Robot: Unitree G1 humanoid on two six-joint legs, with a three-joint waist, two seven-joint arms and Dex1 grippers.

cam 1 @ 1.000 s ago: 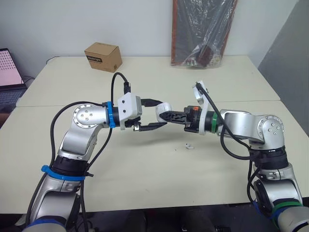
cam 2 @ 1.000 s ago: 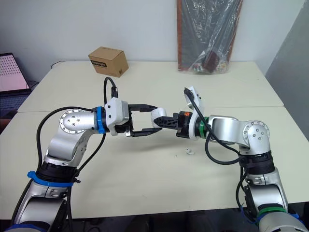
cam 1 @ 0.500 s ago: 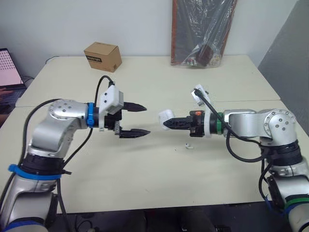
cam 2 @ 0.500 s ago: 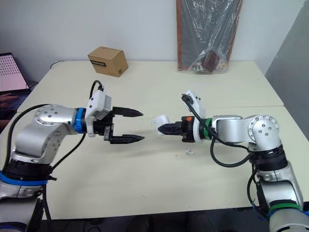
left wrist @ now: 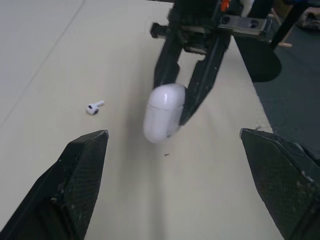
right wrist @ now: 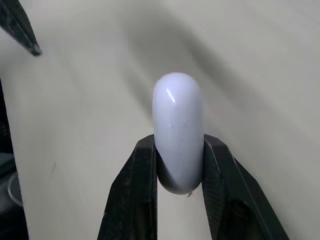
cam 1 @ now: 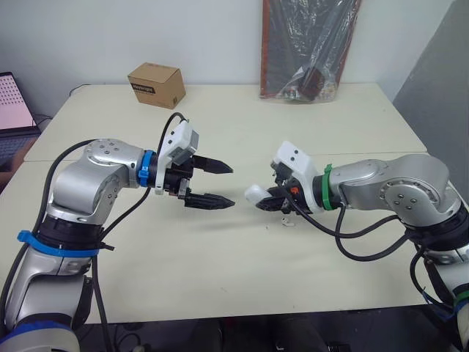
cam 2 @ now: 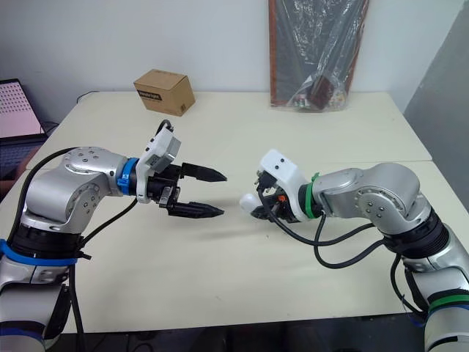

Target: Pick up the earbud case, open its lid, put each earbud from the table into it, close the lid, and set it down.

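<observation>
Sitting on cream table (cam 1: 242,117): cardboard box (cam 1: 156,85), earbud (left wrist: 92,107); white wall (cam 1: 205,29) behind.

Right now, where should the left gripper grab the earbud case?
Probably the free rounded end of the earbud case, approached from the robot's left by the open left gripper; the right gripper clamps its other end, leaving that exposed.

The earbud case (right wrist: 178,135) and earbud (left wrist: 93,107) are white.
</observation>
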